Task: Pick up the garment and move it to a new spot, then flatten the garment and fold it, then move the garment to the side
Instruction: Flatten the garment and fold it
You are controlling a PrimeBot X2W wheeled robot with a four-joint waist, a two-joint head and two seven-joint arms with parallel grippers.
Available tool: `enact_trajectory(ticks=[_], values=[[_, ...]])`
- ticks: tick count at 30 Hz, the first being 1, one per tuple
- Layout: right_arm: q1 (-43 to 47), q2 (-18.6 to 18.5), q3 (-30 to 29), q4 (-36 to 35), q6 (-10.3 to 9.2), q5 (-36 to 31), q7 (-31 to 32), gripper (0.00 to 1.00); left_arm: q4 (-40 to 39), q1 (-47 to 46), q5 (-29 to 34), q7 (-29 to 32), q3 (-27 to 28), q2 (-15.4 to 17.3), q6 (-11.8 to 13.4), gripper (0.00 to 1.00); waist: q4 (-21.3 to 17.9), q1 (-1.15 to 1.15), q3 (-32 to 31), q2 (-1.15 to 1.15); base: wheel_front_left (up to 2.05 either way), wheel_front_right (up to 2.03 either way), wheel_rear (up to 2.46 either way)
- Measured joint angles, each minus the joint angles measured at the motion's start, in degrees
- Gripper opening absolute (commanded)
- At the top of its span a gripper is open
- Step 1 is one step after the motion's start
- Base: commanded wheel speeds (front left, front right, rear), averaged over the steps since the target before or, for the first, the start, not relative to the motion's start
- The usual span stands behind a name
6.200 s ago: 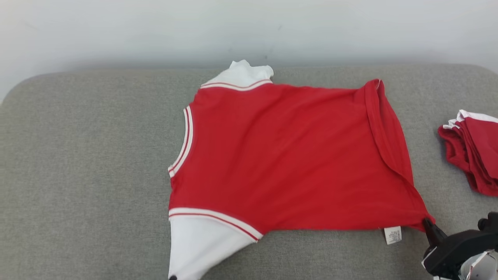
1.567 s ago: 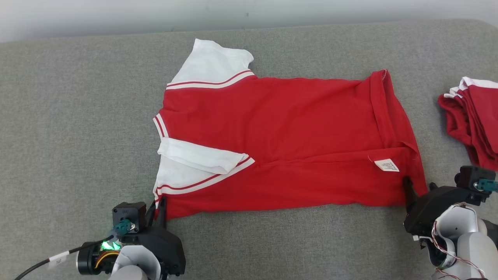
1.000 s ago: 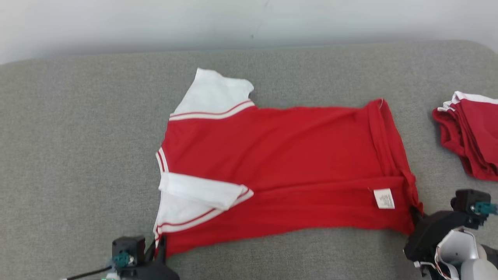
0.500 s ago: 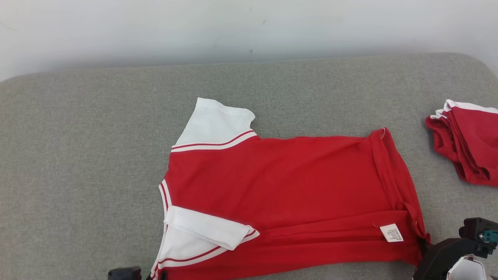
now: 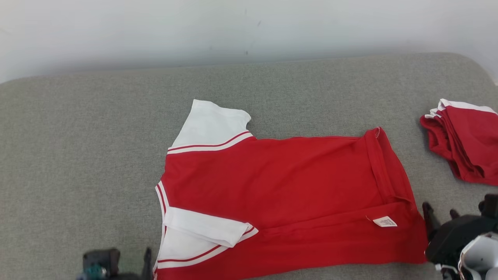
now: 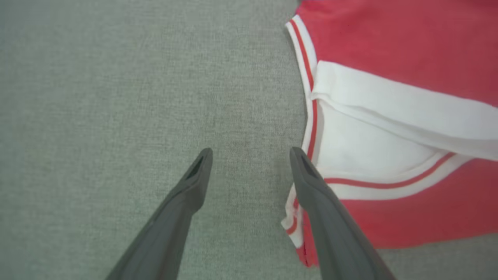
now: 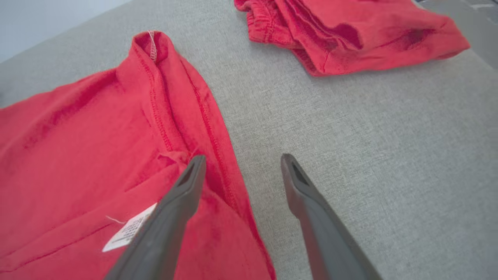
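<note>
The garment [image 5: 280,186] is a red T-shirt with white sleeves, lying flat on the grey cushion [image 5: 78,155], collar to the left. Its near strip is folded over the body, showing a white label [image 5: 385,221]. In the left wrist view my left gripper [image 6: 251,153] is open beside the garment's [image 6: 389,39] near-left corner, with bare cushion between its fingers. My right gripper [image 7: 240,159] stands open at the hem of the garment [image 7: 78,128], one finger above red cloth, the other above cushion. It holds nothing. In the head view the right gripper [image 5: 439,212] sits just right of the hem.
A folded stack of red and white clothes [image 5: 467,144] lies at the cushion's right edge, seen again in the right wrist view [image 7: 350,31]. A pale wall [image 5: 249,27] runs behind the cushion. Bare cushion stretches to the left and beyond the garment.
Both grippers were shut on the garment's near corners and have opened and let go. The garment now rests on the cushion. The head camera has tilted, shifting the picture.
</note>
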Motion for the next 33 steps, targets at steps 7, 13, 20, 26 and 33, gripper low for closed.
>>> enact_trajectory(ticks=[7,13,20,26,33], values=[[-5.2,0.0,2.9,-7.3,0.00,-2.7,5.7,1.00,-3.0,-12.2,2.7,4.7,1.0,3.6,-2.4,1.00,-0.7,0.01,1.8,0.00,0.00,0.00,0.00],[-11.7,0.0,7.7,-9.5,0.00,-3.9,8.6,1.00,3.3,-24.3,3.7,5.9,0.5,1.3,-8.8,1.00,-1.7,0.01,4.6,0.01,0.00,0.00,0.00],[-22.2,0.0,17.8,-5.5,0.00,-4.1,9.4,1.00,15.6,-38.0,5.0,7.4,-0.1,-1.6,-15.6,1.00,-4.7,0.01,8.7,0.01,0.00,0.00,0.00],[-28.1,0.0,23.0,-1.0,0.00,-4.7,8.9,1.00,22.6,-44.9,3.9,10.5,0.3,-3.4,-18.9,1.00,-7.4,0.02,12.3,0.01,0.00,0.00,0.00],[-31.2,-0.1,23.6,1.2,0.00,-4.0,6.4,1.00,28.8,-51.5,3.9,13.6,-0.5,-3.9,-21.8,1.00,-10.9,0.02,17.2,0.01,0.00,0.00,0.00]])
